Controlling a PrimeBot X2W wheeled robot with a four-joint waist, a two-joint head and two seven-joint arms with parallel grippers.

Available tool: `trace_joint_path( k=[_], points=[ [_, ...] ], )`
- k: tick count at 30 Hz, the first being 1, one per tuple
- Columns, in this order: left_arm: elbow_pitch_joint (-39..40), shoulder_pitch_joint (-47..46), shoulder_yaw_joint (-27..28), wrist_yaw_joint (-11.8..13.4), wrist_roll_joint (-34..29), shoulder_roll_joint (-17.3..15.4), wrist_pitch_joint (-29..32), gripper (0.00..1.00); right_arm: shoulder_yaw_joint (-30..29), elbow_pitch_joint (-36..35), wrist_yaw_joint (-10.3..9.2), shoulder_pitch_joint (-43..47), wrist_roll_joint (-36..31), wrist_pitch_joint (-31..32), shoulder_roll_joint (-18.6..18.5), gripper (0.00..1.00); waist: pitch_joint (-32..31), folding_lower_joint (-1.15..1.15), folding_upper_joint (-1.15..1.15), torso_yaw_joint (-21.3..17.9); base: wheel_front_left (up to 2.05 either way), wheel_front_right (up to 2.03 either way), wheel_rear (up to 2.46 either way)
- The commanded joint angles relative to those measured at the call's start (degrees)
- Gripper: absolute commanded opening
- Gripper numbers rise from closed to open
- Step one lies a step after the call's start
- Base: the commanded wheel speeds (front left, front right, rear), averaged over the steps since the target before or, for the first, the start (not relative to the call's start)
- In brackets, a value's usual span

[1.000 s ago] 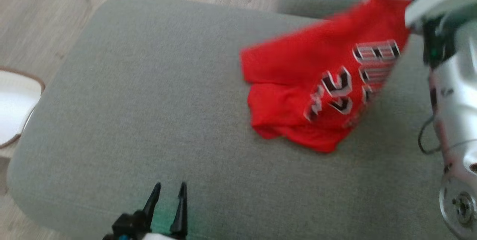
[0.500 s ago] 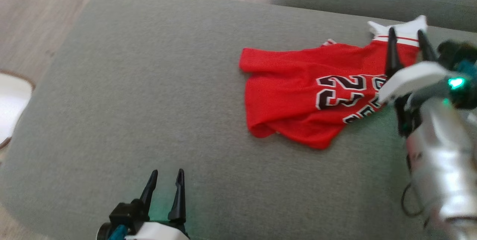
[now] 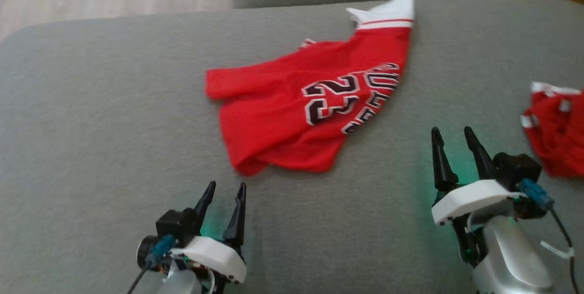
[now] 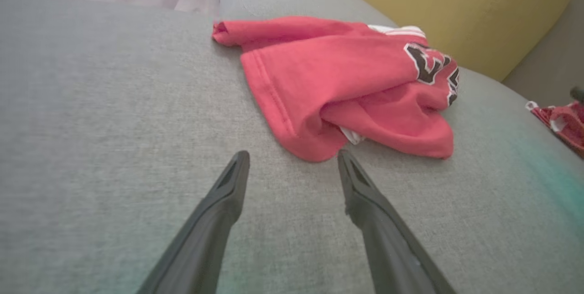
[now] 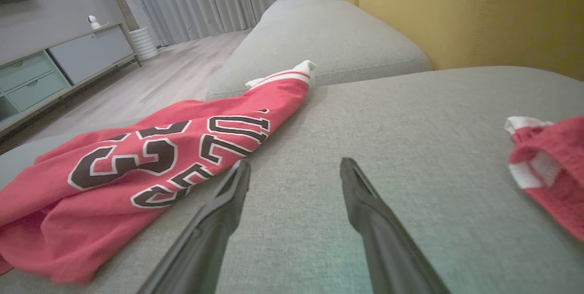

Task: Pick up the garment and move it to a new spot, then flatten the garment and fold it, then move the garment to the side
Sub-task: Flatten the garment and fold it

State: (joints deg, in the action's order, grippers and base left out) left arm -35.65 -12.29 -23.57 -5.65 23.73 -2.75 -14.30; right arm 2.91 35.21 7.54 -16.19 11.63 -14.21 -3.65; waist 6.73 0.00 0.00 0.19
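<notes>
Right gripper has let go of the garment and drawn back from its white-trimmed end. It now sits over the grey cushion, jaws wide, nothing between them. Camera has also shifted since then. Garment lies crumpled on the cushion, red, number 23 uppermost, ahead of and to the left of the right jaws, clear of both fingers. Left gripper: jaws wide, empty. The garment's nearest folded corner sits just beyond its fingertips, slightly toward the right finger; no contact as far as can be seen. Second red piece lies to the right of the right jaws, well apart from the garment.
</notes>
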Motion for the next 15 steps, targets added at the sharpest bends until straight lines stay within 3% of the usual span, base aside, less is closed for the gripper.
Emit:
trace_joint_path(
  k=[1, 5, 13, 14, 15],
  points=[
    [-0.5, -3.3, 1.6, -0.2, 0.6, -0.1, -0.7, 1.00, 1.8, -2.7, -0.05, -0.6, 0.6, -0.8, 0.6, 1.00, 1.8, 0.00, 0.00, -4.3, 0.00, 0.00, 0.00],
    [-4.1, -4.8, 2.1, 0.3, 1.8, -0.1, -0.7, 1.00, 1.9, -4.4, -0.05, 0.2, 1.0, -0.8, 0.7, 1.00, 2.8, 0.00, 0.00, -6.7, 0.00, 0.00, 0.00],
    [-6.5, -6.9, 4.3, 1.1, 2.7, -0.1, -0.7, 1.00, 1.5, -5.1, -0.05, 0.8, 1.4, -0.8, 0.7, 1.00, 3.8, 0.00, 0.00, -8.0, 0.00, 0.00, 0.00],
    [-6.7, -7.1, 4.4, 1.0, 2.8, -0.1, -0.7, 0.80, 1.6, -5.1, -0.05, 0.9, 1.6, -0.8, 0.8, 1.00, 3.8, 0.00, 0.00, -8.0, 0.00, 0.00, 0.00],
    [-6.7, -7.3, 4.4, 0.9, 2.7, -0.1, -0.7, 0.28, 1.7, -5.1, -0.05, 0.9, 1.9, -0.8, 0.8, 1.00, 3.8, 0.00, 0.00, -7.9, 0.00, 0.00, 0.00]
  ],
)
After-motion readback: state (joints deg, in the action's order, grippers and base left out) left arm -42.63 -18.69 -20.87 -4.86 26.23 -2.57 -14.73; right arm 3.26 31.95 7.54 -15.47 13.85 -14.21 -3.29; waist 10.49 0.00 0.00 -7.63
